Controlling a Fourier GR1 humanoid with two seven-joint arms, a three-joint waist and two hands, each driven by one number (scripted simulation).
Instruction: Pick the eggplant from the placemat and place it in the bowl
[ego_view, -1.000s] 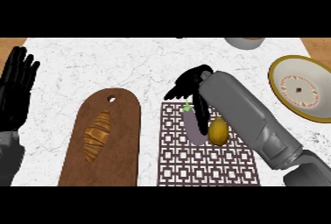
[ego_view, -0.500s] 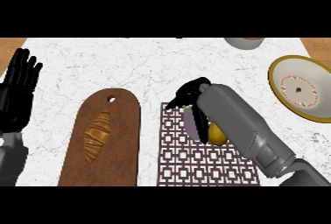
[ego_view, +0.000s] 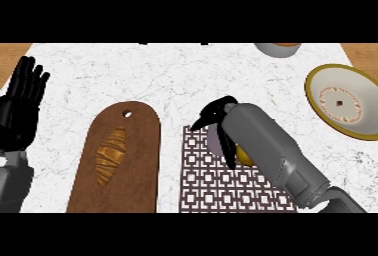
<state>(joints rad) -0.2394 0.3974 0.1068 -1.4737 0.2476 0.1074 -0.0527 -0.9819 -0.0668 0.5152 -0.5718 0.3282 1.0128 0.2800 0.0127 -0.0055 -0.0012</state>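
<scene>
The right hand (ego_view: 215, 113), having dropped from its hover, is now curling its fingers round the eggplant (ego_view: 213, 144), which is still lying on the placemat (ego_view: 221, 185), well apart from the bowl (ego_view: 311, 96), so lifting is coming next.

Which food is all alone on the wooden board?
The croissant, striped golden-brown, lies alone on the cutting board; the eggplant and the yellow fruit share the patterned placemat.

A kitchen: marble counter (ego_view: 148, 75), cutting board (ego_view: 140, 145), placemat (ego_view: 214, 185).
</scene>
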